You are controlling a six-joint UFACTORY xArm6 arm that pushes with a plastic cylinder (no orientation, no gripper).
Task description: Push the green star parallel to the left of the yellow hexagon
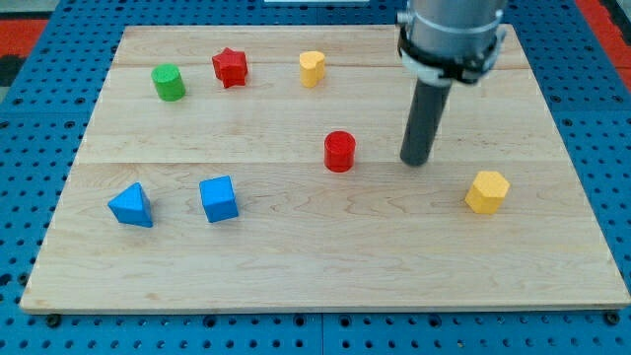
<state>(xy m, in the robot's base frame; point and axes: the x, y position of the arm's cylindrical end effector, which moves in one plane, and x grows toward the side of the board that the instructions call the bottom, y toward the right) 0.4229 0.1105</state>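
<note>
The yellow hexagon (487, 191) lies at the view's right, below the middle of the wooden board (296, 276). No green star shows; the only green block is a green cylinder (168, 82) at the upper left. My tip (415, 161) rests on the board between the red cylinder (339, 151) on its left and the yellow hexagon on its lower right. It touches neither. The arm's body covers part of the board's upper right.
A red star (230, 67) and a small yellow block (313, 68) lie along the top. A blue triangular block (131, 205) and a blue cube (218, 198) lie at the lower left. Blue pegboard surrounds the board.
</note>
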